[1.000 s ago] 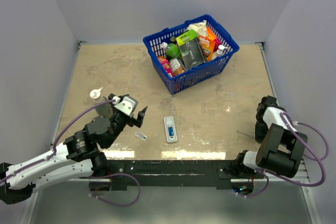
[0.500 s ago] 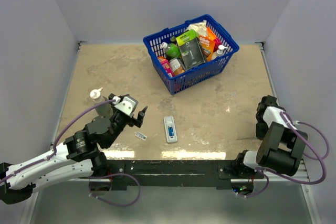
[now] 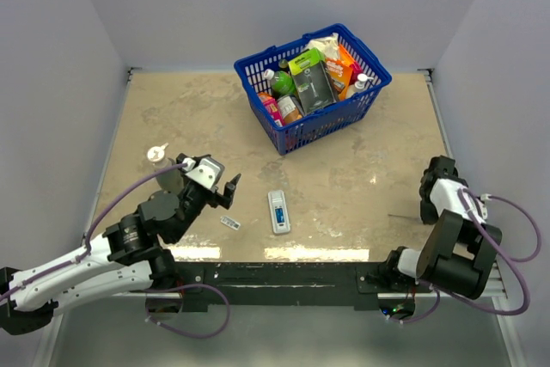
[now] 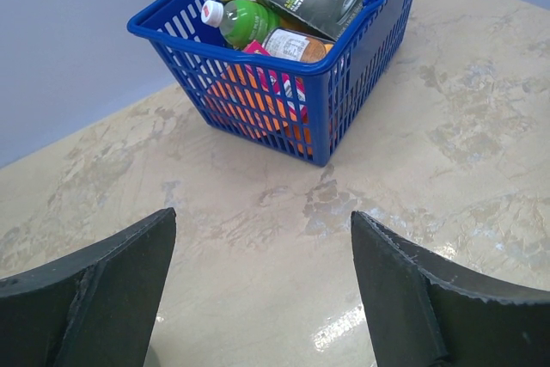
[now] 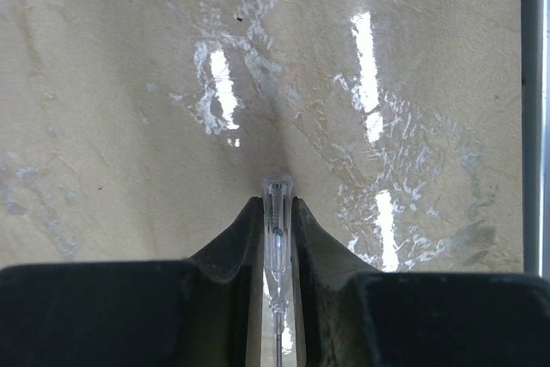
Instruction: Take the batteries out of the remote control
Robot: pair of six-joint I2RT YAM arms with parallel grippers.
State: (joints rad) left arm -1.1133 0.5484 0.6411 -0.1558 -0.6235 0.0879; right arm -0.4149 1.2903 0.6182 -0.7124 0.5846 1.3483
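The white remote control (image 3: 280, 223) lies face down on the table near the front middle, with the blue battery (image 3: 277, 208) in its recess. A small white battery (image 3: 229, 223) cover lies loose on the table to its left. My left gripper (image 3: 230, 192) is open and empty, held above the table just behind the battery cover; in the left wrist view (image 4: 258, 221) only bare table lies between its fingers. My right gripper (image 3: 427, 210) is at the table's right edge, shut on a slim clear-handled tool (image 5: 277, 212) whose thin shaft (image 3: 400, 217) points left.
A blue basket (image 3: 371, 94) full of groceries stands at the back middle and also shows in the left wrist view (image 4: 339, 100). A small spray-top bottle (image 3: 157, 155) stands beside the left arm. A metal rail (image 5: 533, 109) borders the table on the right.
The right arm's wrist has shifted slightly at the right edge, and its gripper has closed on the clear tool. The left arm, remote, battery and battery cover have not moved.
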